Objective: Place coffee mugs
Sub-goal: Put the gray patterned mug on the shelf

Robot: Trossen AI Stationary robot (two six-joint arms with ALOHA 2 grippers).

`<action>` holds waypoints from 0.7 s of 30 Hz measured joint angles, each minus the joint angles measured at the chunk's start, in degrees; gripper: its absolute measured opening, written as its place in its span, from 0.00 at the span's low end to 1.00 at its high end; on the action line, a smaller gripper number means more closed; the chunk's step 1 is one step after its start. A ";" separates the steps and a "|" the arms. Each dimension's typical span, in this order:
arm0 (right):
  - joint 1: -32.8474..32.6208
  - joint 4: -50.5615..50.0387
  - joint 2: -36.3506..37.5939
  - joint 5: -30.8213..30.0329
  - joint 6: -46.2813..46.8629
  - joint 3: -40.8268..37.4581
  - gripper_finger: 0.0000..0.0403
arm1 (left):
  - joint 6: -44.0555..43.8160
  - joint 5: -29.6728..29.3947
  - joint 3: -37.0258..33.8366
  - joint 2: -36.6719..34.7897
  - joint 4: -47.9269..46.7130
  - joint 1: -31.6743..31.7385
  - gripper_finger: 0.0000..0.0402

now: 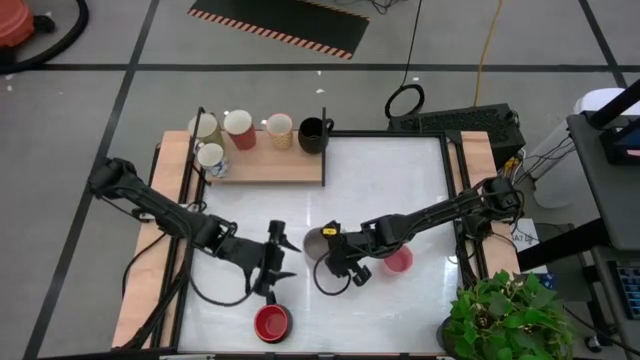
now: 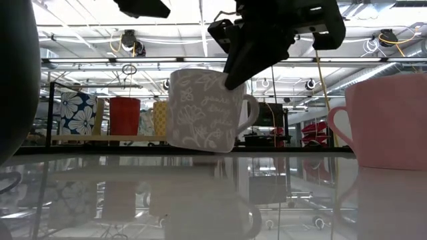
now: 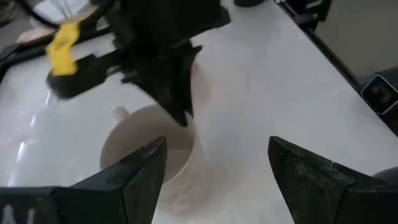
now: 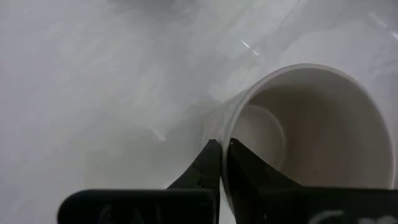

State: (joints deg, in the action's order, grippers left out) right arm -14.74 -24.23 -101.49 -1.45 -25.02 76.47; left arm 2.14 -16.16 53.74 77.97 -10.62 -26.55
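A grey mug with a white flower pattern [image 2: 203, 110] sits at the table's middle [image 1: 318, 243], and my right gripper [image 4: 222, 158] is shut on its rim. My left gripper [image 3: 217, 180] stands open just left of it [image 1: 283, 255], pointing at the mug [image 3: 149, 155], with nothing between its fingers. A pink mug [image 1: 398, 260] stands upright on the table right of the grey one. Near the front edge, a red mug [image 1: 272, 322] also stands upright on the table. My right gripper pinches the grey mug's rim [image 4: 219, 121], one finger [image 4: 249, 177] inside the mug and the other [image 4: 200, 174] outside against the wall. The fingers slant down from above and from the table's right. The mug is tilted, its base [image 2: 200, 147] just above the table or touching it; which, I cannot tell.
A wooden board [image 1: 270, 168] at the far left carries several mugs, among them a black one [image 1: 314, 134] and a tan one [image 1: 279, 130]. A potted plant [image 1: 500, 315] stands at the near right corner. Bare white tabletop [image 1: 400, 180] lies at the far right.
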 joint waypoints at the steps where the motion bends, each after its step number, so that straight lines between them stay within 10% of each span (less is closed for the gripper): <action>1: 0.00 -0.06 0.00 0.08 0.38 0.00 0.00 | 0.89 0.28 0.00 0.47 0.38 0.04 0.70; 21: 0.13 -0.52 0.09 6.22 3.38 0.04 0.01 | 16.22 -0.27 0.07 12.36 10.10 2.91 0.37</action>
State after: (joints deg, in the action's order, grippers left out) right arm -14.61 -24.75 -101.41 4.78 -21.65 76.51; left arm 18.36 -16.43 53.80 90.33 -0.52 -23.64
